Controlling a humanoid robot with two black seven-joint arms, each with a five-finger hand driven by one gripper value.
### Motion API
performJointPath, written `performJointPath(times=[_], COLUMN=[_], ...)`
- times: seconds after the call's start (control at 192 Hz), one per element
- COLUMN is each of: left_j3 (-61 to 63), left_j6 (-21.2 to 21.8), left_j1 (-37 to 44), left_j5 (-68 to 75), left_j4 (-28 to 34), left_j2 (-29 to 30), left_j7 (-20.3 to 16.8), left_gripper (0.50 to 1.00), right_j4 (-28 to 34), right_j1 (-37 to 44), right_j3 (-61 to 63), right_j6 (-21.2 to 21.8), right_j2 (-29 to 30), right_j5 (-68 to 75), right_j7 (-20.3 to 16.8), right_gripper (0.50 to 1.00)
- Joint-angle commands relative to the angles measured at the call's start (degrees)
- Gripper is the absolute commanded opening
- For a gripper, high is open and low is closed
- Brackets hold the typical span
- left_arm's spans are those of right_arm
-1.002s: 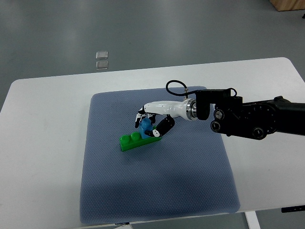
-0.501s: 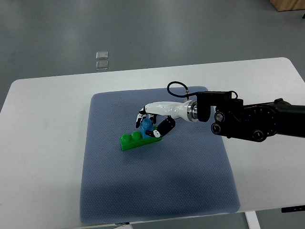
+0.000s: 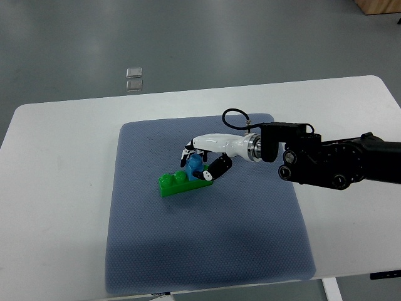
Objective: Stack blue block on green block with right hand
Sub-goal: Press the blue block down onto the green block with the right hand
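Note:
A green block (image 3: pixel 174 184) lies on the blue-grey mat (image 3: pixel 207 251), long side running left to right, tilted slightly. A small blue block (image 3: pixel 195 165) sits on the green block's right end. My right hand (image 3: pixel 202 164) comes in from the right on a black forearm and is shut on the blue block, fingers behind it and thumb in front. The left arm is out of view.
The mat lies on a white table (image 3: pixel 56 188). Two small clear squares (image 3: pixel 134 78) lie on the grey floor beyond the table's far edge. A wooden corner (image 3: pixel 379 6) shows at top right.
The right hand and arm have shifted slightly right and down. The blue block stays held on the green block's right end.

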Motion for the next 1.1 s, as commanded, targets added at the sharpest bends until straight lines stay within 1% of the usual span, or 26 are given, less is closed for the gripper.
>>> performJointPath(times=[0.0,0.621,0.788,1.096], left_j3=[-0.09,-0.09,-0.09,-0.09], left_j6=[0.00,0.00,0.00,0.00], left_j1=[0.01,0.01,0.01,0.10], left_j5=[0.00,0.00,0.00,0.00], left_j4=[0.06,0.06,0.06,0.06], left_j2=[0.00,0.00,0.00,0.00], left_j7=[0.00,0.00,0.00,0.00], left_gripper=[1.000,1.000,1.000,1.000], right_j4=[-0.12,-1.00,-1.26,-1.87], right_j1=[-0.28,-1.68,-2.21,-2.47], right_j3=[-0.02,-0.11,-0.11,-0.11], right_j6=[-0.22,-1.89,-3.20,-3.29], right_j2=[0.09,1.32,1.49,1.93], right_j5=[-0.43,-2.01,-2.01,-2.10], right_j7=[0.08,0.35,0.44,0.52], right_gripper=[0.549,0.547,0.547,0.547])
